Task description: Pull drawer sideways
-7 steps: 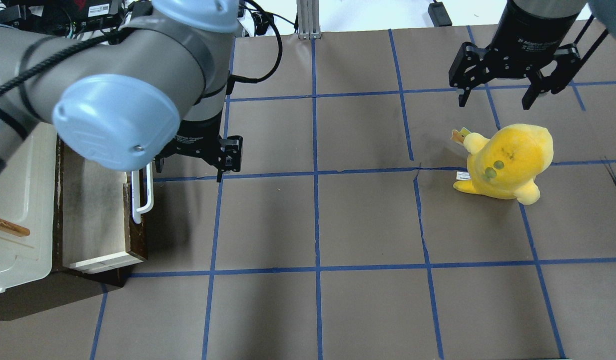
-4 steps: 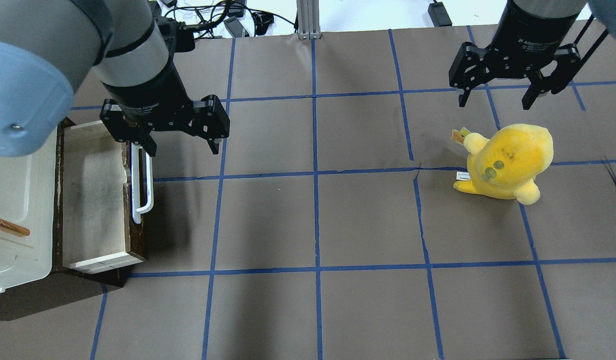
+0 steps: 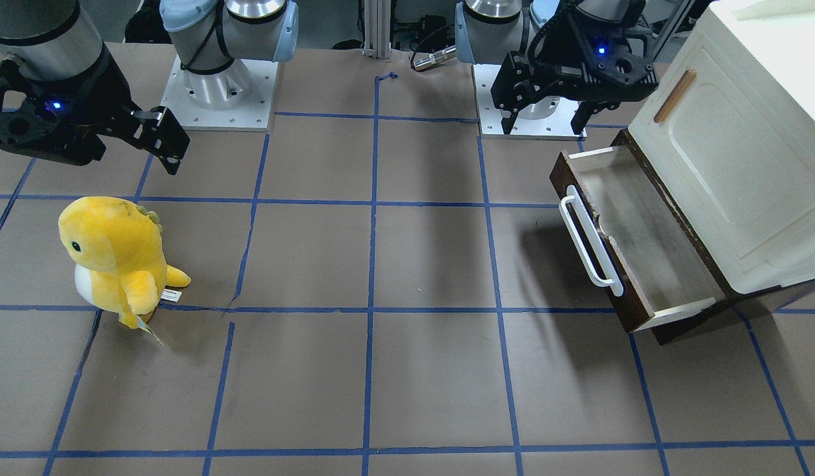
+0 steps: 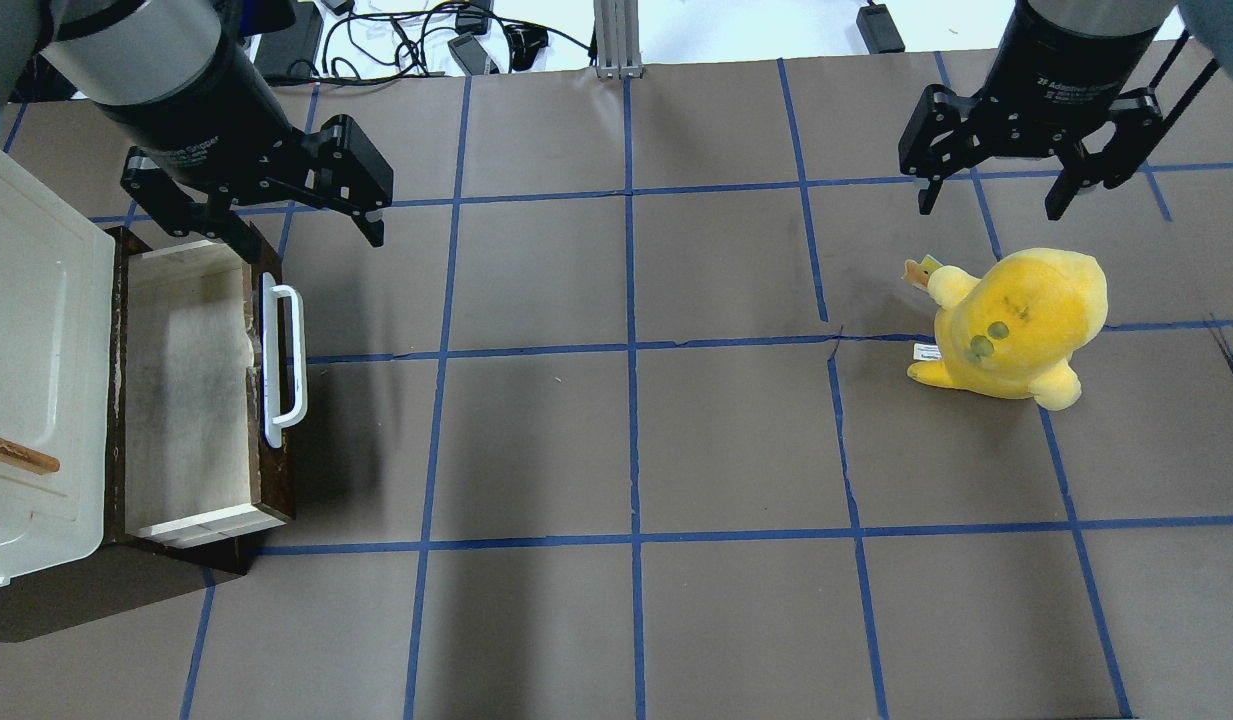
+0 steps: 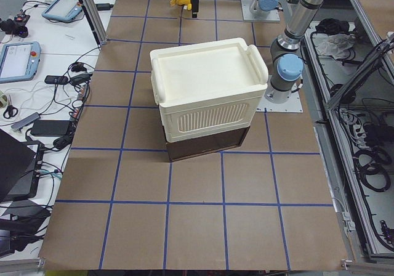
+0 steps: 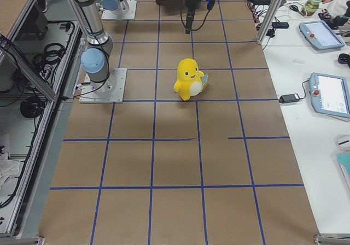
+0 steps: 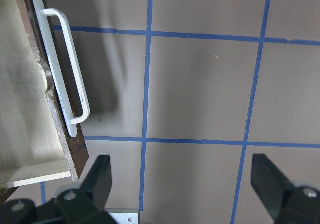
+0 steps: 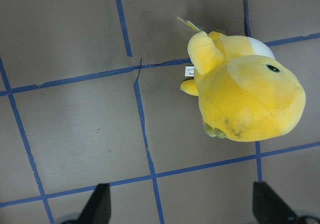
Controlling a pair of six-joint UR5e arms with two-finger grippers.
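The drawer (image 4: 186,400) stands pulled out from under the cream cabinet (image 4: 36,330). It has a dark brown front, a pale wood inside and a long white bar handle (image 4: 281,365). It also shows in the front-facing view (image 3: 652,258) and the left wrist view (image 7: 20,109), with its handle (image 7: 65,79). My left gripper (image 4: 311,238) is open and empty, raised beside the handle's far end and touching nothing. My right gripper (image 4: 988,205) is open and empty, hovering beyond a yellow plush toy (image 4: 1016,320).
The plush toy (image 3: 113,254) stands on the right half of the brown, blue-taped table. The cream cabinet (image 3: 731,152) has a small brown wooden handle (image 3: 675,96) on its door. Cables and devices lie beyond the table's far edge.
My left gripper has risen and moved back and to the left, away from the handle's far end, which is now uncovered. The drawer, plush toy and right arm have not moved.
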